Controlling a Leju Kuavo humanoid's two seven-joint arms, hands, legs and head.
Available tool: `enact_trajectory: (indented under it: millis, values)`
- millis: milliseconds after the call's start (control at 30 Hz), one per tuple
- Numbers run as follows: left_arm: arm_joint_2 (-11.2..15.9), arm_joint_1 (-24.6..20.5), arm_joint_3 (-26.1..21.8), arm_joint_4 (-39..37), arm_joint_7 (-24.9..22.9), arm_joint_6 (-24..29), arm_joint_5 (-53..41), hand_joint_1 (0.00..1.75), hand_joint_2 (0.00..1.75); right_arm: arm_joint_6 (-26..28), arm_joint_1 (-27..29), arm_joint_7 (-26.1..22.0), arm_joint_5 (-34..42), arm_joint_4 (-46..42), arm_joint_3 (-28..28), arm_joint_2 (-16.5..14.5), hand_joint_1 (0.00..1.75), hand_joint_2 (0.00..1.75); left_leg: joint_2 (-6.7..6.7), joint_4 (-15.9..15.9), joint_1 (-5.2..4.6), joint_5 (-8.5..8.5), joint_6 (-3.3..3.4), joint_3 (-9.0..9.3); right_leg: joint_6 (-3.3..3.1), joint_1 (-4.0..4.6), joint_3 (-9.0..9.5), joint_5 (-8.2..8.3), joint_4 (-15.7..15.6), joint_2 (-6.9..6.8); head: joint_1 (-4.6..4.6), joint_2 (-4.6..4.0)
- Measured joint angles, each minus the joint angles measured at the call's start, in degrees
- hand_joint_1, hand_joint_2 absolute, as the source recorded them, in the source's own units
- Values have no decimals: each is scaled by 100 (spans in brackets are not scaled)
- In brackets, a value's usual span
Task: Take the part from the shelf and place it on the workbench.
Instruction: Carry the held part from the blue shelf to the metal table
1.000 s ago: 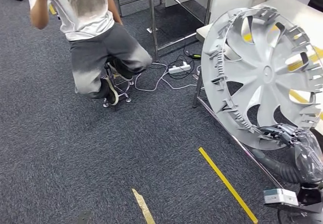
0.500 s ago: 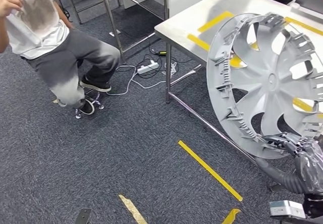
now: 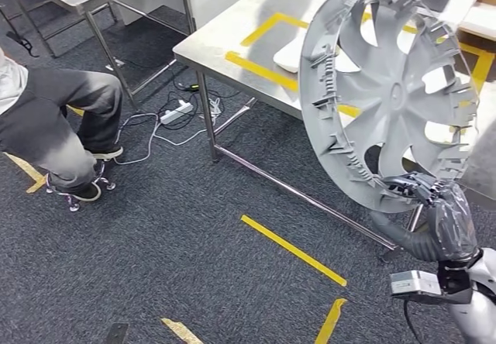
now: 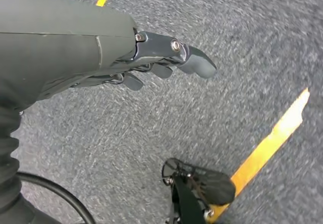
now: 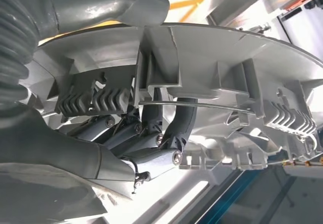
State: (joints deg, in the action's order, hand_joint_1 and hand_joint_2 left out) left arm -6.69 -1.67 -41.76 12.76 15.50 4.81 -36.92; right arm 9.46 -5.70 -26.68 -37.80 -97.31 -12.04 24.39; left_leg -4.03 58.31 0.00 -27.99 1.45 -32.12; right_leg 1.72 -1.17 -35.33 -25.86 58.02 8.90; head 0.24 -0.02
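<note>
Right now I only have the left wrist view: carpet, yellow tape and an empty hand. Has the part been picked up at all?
Observer: Yes. The right hand grips the grey wheel cover by its lower rim.
Operator: Is it on the workbench yet?
Observer: No. It is held upright in front of the steel workbench.
Operator: Anyone nearby?
Observer: A seated person's legs show on the head view's left side.
</note>
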Motion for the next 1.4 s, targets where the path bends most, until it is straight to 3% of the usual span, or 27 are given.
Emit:
enact_trajectory:
  millis: [33, 100, 133, 167, 233, 267, 333, 400, 433, 533, 600, 667, 733, 767, 800, 867, 933, 1033, 1100, 1200, 1267, 1300, 1367, 1400]
  values:
    - [-8, -10, -32, 0, 10, 15, 25, 0, 175, 5, -82, -4, 17, 62, -30, -14, 175, 175, 68, -38, 5, 27, 20, 7, 25, 2, -42, -10, 17, -69, 4, 0]
    - [-33, -17, -89, 0, 33, 37, 48, 0, 175, 9, -258, -10, 39, 172, -89, -39, 175, 175, 218, -122, 21, 79, 66, 25, 55, 30, -229, -188, 310, -428, 31, 0]
    - [-43, -13, -114, 0, 41, 43, 48, 0, 175, 11, -333, -13, 44, 221, -119, -63, 175, 175, 298, -136, 15, 88, 83, 28, 66, 38, -389, -356, 640, -651, 41, 0]
    - [-52, -4, -136, 0, 48, 44, 48, 0, 175, 13, -394, -16, 44, 262, -148, -85, 175, 175, 377, -139, 9, 87, 94, 25, 87, 35, -575, -525, 1031, -773, 51, 0]
    - [-61, 11, -167, 0, 52, 54, 47, 0, 175, 20, -461, -26, 51, 334, -189, -131, 175, 175, 543, -137, 3, 73, 97, 27, 128, 17, -823, -664, 1557, -848, 50, 0]
    - [-66, 12, -176, 0, 52, 68, 46, 0, 175, 25, -488, -30, 61, 365, -201, -149, 175, 175, 621, -135, 4, 62, 92, 33, 144, 8, -795, -578, 1509, -870, 51, 0]
    - [-84, 6, -200, 0, 52, 114, 55, 0, 175, 32, -548, -32, 93, 419, -214, -184, 175, 175, 765, -130, 4, 30, 57, 62, 159, 0, -426, -227, 824, -1029, 51, 0]
    - [-102, 6, -248, 0, 53, 164, 85, 0, 175, 37, -632, -43, 125, 471, -226, -225, 175, 175, 892, -107, -30, -14, -2, 83, 114, 45, -38, -29, 143, -1279, 50, 0]
    - [-108, 6, -278, 0, 51, 196, 106, 0, 175, 47, -671, -56, 138, 497, -232, -249, 175, 175, 950, -94, -48, -32, -29, 89, 73, 68, 46, -15, -5, -1346, 47, 0]
    - [-128, -6, -362, 0, 16, 306, 144, 0, 175, 101, -750, -103, 146, 575, -239, -315, 175, 175, 1054, -61, -49, -82, -99, 105, -54, 83, 38, -25, -14, -1212, 35, 0]
    - [-144, -16, -414, 0, 3, 364, 151, 0, 175, 130, -840, -117, 142, 631, -246, -379, 175, 175, 834, 191, -10, -265, -156, 15, -131, 65, 43, -15, -29, -1124, 22, 0]
    - [-164, -18, -459, 0, 26, 396, 158, 0, 175, 142, -945, -124, 160, 685, -261, -471, 175, 175, 545, 863, 19, -605, -190, -298, -184, 59, 47, -17, -35, -1051, -2, 0]
    - [-187, -8, -498, 0, 62, 402, 165, 0, 175, 148, -1006, -137, 190, 734, -281, -551, 175, 175, 464, 1507, 23, -798, -199, -639, -210, 72, 54, -29, -34, -976, -13, 0]
    - [-196, -3, -517, 0, 78, 401, 167, 0, 175, 151, -1027, -143, 201, 754, -293, -583, 175, 175, 454, 1581, 23, -738, -192, -703, -215, 79, 63, -35, -33, -939, -14, 0]
    - [-201, -1, -532, 0, 90, 400, 167, 0, 175, 154, -1048, -148, 208, 771, -305, -607, 175, 175, 450, 1438, 22, -572, -177, -669, -217, 85, 76, -40, -30, -904, -14, 0]
    - [-202, -5, -550, 0, 109, 396, 165, 0, 175, 153, -1085, -151, 214, 800, -323, -634, 175, 175, 430, 725, 18, -131, -129, -392, -201, 91, 105, -54, -24, -848, -15, 0]
    - [-201, -15, -555, 0, 120, 383, 161, 0, 175, 151, -1108, -153, 215, 819, -333, -640, 175, 175, 403, 146, 5, 63, -89, -165, -155, 105, 99, -67, -12, -811, -14, 0]
    - [-215, -19, -557, 0, 136, 357, 145, 0, 175, 151, -1111, -155, 214, 826, -334, -645, 175, 175, 399, -33, -7, 53, -3, -111, -42, 100, 63, -20, 30, -800, -19, 1]
    - [-230, -19, -560, 0, 163, 346, 121, 0, 175, 151, -1112, -155, 207, 827, -334, -647, 175, 175, 402, -68, 11, 68, 58, -62, 17, 92, -36, -124, 215, -821, -3, 1]
    - [-238, -19, -562, 0, 194, 327, 93, 0, 175, 153, -1088, -153, 185, 827, -336, -647, 175, 175, 402, -73, 17, 60, 100, -35, 86, 75, -545, -564, 1177, -840, 14, 0]
    - [-242, -2, -562, 0, 197, 309, 65, 0, 175, 155, -1037, -145, 179, 827, -333, -647, 175, 175, 402, -70, 18, 29, 101, -10, 114, 55, -829, -644, 1594, -843, 13, 0]
    - [-244, 7, -562, 0, 197, 302, 51, 0, 175, 155, -1012, -140, 179, 827, -332, -647, 175, 175, 402, -69, 22, 4, 90, 17, 121, 43, -826, -526, 1500, -847, 14, 0]
    - [-246, 15, -562, 0, 197, 290, 31, 0, 175, 156, -978, -134, 178, 827, -331, -646, 175, 175, 404, -69, 31, -61, 51, 98, 134, 15, -538, -101, 796, -884, 15, 0]
    - [-245, 15, -562, 0, 197, 286, 26, 0, 175, 156, -969, -135, 177, 827, -331, -646, 175, 175, 404, -63, 29, -95, 22, 129, 129, 19, -384, 2, 425, -913, 17, 0]
